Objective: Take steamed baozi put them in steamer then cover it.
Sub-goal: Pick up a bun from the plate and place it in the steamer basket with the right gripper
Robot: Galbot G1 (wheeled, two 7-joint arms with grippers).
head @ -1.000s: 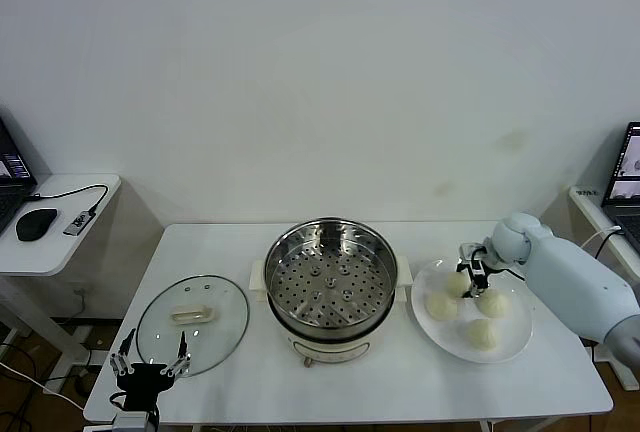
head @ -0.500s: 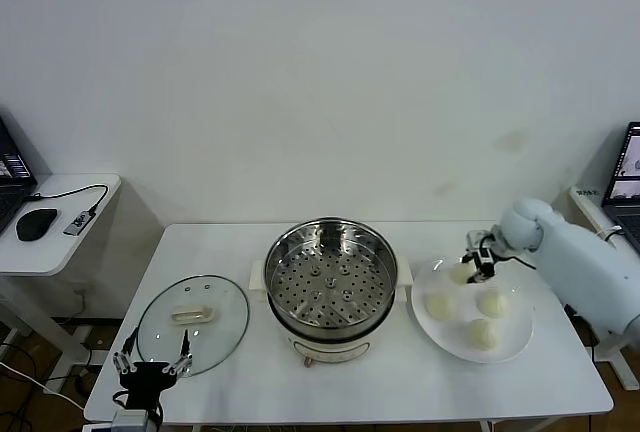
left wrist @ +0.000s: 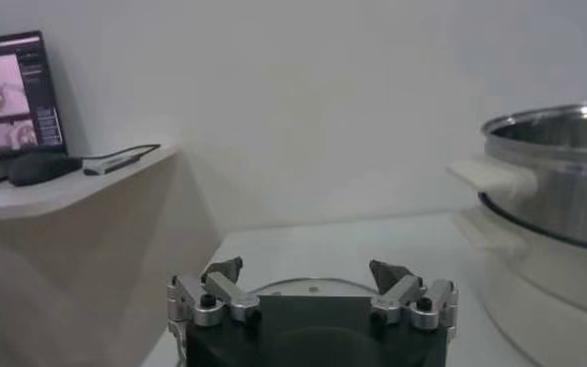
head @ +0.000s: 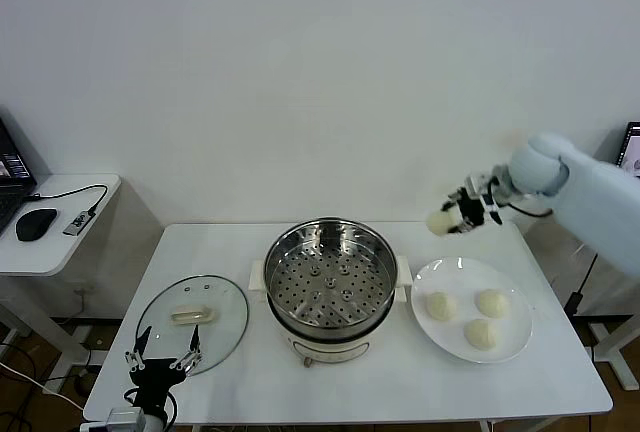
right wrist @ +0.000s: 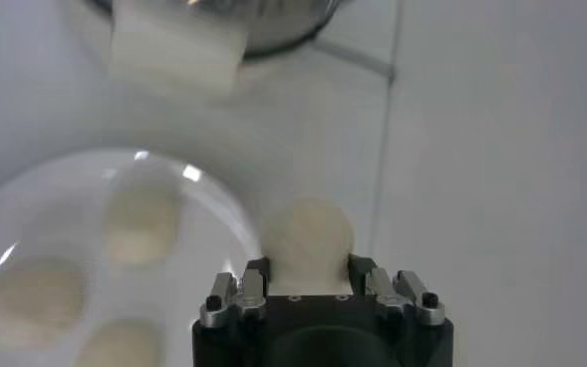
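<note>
My right gripper [head: 452, 216] is shut on one steamed baozi [head: 440, 222] and holds it in the air, above the table's far edge between the steamer and the plate; the wrist view shows the bun [right wrist: 308, 239] between the jaws. Three baozi [head: 441, 304] [head: 492, 302] [head: 481, 333] lie on the white plate [head: 517, 348]. The steamer [head: 331, 274], a shiny perforated basket on a cream pot base, stands empty at mid-table. The glass cover [head: 192, 322] lies flat to its left. My left gripper [head: 163, 360] is open, low at the table's front left edge, beside the cover.
A side desk [head: 55, 242] with a mouse and cable stands at the left. A laptop screen [head: 630, 157] shows at the far right edge. The steamer's side handle [left wrist: 492, 176] shows in the left wrist view.
My right gripper has lifted one baozi off the plate and carried it up and toward the back. Three baozi stay on the plate. The left gripper has shifted slightly.
</note>
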